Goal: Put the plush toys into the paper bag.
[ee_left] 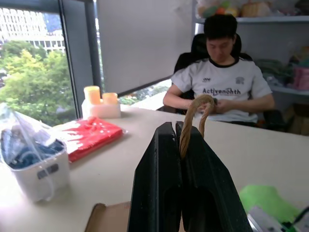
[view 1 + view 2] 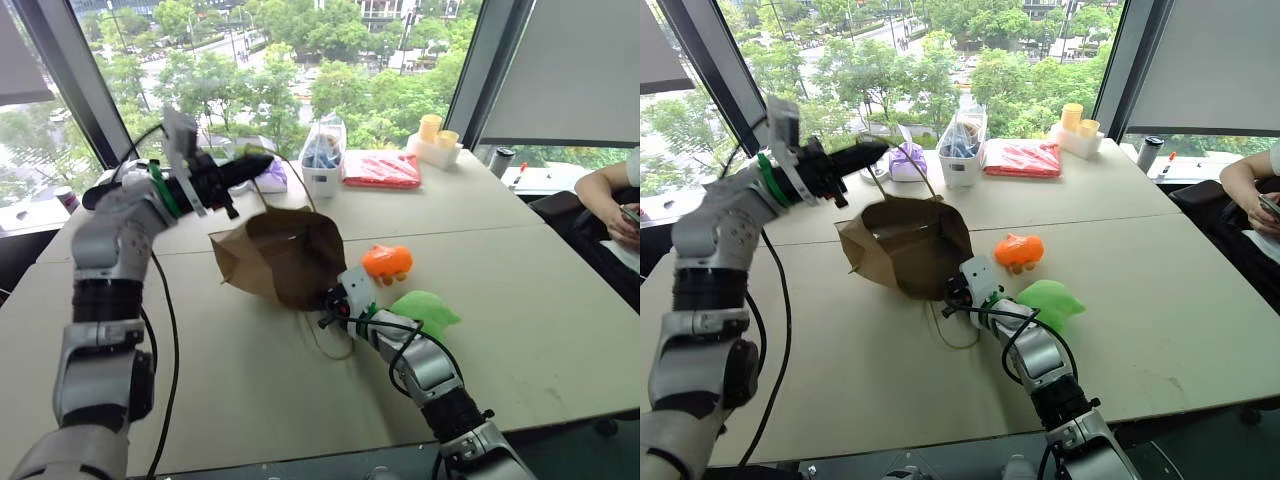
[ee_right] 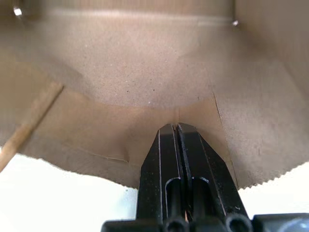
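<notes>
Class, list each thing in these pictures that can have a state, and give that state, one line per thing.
Paper bag: tipped on its side, mouth open, no toys seen inside.
Bag handle: pinched, lifted.
Left gripper: shut on the handle.
Right gripper: shut on the bag's edge.
Orange toy: on the table, outside the bag.
Green toy: on the table, outside the bag.

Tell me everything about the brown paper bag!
The paper bag is plain brown paper, crumpled, with thin beige cord handles. It lies tipped on the table, its open mouth facing the robot. The left gripper is shut on one handle, lifting that side. The right gripper is shut on the mouth's lower edge. Another cord loop trails on the table. The bag looks empty inside.
</notes>
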Robot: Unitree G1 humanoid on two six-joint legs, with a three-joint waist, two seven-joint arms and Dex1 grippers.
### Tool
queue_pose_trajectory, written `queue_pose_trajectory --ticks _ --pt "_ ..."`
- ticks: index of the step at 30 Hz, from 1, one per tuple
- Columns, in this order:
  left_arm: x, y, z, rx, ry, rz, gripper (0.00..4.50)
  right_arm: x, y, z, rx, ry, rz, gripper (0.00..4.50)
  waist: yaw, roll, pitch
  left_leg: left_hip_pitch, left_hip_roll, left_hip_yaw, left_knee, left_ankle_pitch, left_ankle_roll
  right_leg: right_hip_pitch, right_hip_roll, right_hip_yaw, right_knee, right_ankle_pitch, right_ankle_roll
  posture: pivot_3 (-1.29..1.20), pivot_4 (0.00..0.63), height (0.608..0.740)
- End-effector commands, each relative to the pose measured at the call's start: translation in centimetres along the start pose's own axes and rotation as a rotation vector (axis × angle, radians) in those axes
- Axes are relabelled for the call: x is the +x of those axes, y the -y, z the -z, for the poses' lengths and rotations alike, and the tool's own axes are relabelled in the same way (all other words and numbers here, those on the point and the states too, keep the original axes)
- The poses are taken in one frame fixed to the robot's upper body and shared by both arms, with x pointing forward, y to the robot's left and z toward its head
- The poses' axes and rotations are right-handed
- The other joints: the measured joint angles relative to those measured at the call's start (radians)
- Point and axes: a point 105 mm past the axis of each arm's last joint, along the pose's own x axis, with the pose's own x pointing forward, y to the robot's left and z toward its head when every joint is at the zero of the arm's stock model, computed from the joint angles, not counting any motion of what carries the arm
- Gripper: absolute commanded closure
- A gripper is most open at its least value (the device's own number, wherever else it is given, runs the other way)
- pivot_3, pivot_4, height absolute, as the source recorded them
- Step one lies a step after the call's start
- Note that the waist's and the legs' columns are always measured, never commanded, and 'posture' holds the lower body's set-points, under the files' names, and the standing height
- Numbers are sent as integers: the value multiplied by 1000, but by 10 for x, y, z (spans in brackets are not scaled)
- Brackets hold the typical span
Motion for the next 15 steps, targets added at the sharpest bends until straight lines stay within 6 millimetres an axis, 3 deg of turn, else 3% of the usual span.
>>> queue_pose_trajectory --ticks 1,5,8,13,15 --pt "6 21 -1 20 13 70 4467 -20 10 -30 -16 85 23 4500 1 0 0 0 0 0 0 0 0 0 0 0 0 0 0 0 150 740" --pt "9 35 14 11 -2 101 4467 -54 20 -59 -23 154 58 4500 2 0 0 -1 0 0 0 0 0 -2 0 1 0 0 0 0 150 740" --pt "11 45 20 -8 -5 130 4500 -92 28 -74 -30 175 75 3686 7 0 0 -1 0 -1 0 -1 2 -2 -1 1 0 0 0 0 150 740" --pt "9 53 27 -18 -19 160 4500 -132 44 -78 -51 138 157 1146 10 0 0 -1 0 0 0 -3 5 -1 0 1 -1 0 0 0 150 740" --pt "8 58 30 -33 -29 177 4500 -153 55 -64 -66 58 202 74 23 0 0 -1 0 1 0 -3 5 0 -1 1 -1 0 0 0 150 740"
